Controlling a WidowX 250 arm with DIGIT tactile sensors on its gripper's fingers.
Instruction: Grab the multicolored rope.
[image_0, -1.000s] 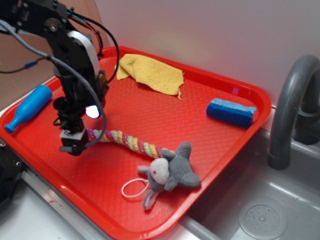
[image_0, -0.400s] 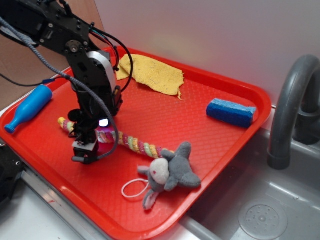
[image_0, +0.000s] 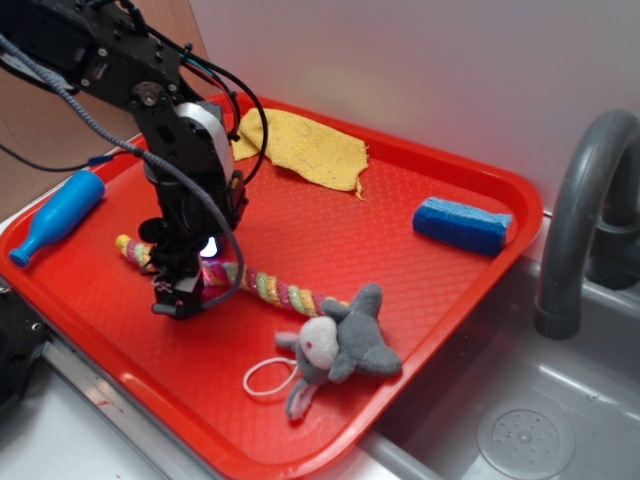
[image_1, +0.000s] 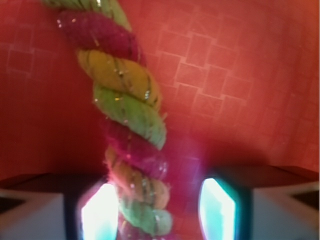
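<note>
My pincer (image_0: 180, 300) has sunk a little lower in the last moment and now straddles the multicolored rope (image_0: 270, 288), fingers (image_1: 102, 212) spread either side, gripping nothing yet. The rope lies on the red tray (image_0: 440, 290), tied to a grey mouse (image_0: 340, 345). I judge closing comes next.

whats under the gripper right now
The multicolored rope lies on the red tray beneath the gripper and runs between its open fingers. In the exterior view the arm covers that stretch of rope, so contact cannot be seen.
</note>
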